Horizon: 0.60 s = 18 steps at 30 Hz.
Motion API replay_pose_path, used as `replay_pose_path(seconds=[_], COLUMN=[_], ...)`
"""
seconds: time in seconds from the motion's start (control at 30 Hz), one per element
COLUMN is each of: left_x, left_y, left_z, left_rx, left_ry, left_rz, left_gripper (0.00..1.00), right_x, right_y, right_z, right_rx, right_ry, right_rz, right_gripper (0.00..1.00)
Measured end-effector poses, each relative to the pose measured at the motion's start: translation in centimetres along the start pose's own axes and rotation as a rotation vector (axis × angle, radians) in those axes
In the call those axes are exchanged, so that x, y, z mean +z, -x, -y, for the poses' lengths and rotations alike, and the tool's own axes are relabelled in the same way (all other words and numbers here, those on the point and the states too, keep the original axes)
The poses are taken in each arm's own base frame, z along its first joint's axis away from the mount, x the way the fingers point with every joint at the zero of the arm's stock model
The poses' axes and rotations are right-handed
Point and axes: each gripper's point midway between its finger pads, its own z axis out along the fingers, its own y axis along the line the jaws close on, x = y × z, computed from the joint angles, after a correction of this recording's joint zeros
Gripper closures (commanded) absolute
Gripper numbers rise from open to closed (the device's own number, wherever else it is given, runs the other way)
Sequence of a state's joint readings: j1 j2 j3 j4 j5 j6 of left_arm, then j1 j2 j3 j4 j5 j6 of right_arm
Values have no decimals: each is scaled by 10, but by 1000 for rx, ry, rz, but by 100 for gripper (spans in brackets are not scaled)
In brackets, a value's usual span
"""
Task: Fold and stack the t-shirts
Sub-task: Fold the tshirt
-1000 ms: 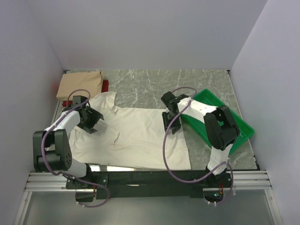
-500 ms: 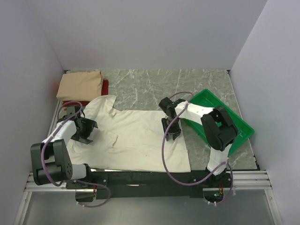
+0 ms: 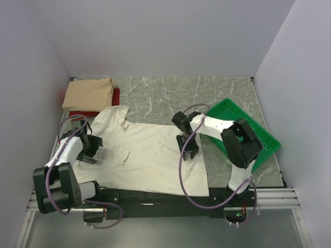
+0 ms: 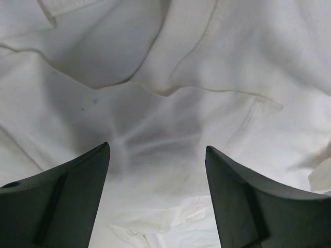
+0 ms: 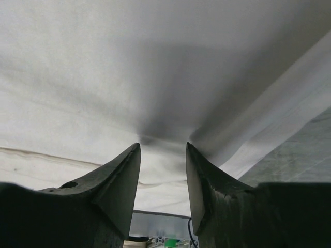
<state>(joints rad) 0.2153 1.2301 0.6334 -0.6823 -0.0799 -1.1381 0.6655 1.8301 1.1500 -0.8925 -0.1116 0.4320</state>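
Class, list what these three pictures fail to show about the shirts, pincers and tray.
Red shirt: top view, nearly all under the tan shirt; fold unreadable.
Right pincer: right wrist view, tips at the cream shirt; whether cloth is pinched is unclear.
Tray: top view, the right arm covers part of its inside.

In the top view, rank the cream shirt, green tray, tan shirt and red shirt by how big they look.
1. cream t-shirt, spread out
2. green tray, partly hidden
3. tan t-shirt, folded
4. red t-shirt, only edges show under the tan one, so its true size is unclear
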Motion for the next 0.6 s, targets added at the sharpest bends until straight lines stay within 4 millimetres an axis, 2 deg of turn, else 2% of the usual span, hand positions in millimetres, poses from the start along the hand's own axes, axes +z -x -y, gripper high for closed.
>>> replay_pose_path(seconds=[0.1, 0.17, 0.33, 0.4, 0.5, 0.6], left_x=[-3, -9, -36, -48, -65, -74], left_y=[4, 10, 39, 49, 57, 50], left_z=[1, 8, 46, 62, 90, 121], left_rx=[0, -2, 5, 26, 85, 184], left_ry=[7, -2, -93, -135, -198, -250], left_rz=[13, 32, 120, 155, 202, 219], left_gripper=[20, 20, 20, 21, 23, 22], right_x=[-12, -27, -71, -81, -86, -81], right_y=[8, 23, 71, 85, 104, 114], right_z=[-1, -7, -17, -8, 17, 43], right_rx=[2, 0, 12, 37, 93, 140], right_ry=[-13, -10, 12, -5, -60, -121], right_rz=[16, 59, 218, 259, 297, 299], right_gripper=[52, 52, 51, 51, 50, 50])
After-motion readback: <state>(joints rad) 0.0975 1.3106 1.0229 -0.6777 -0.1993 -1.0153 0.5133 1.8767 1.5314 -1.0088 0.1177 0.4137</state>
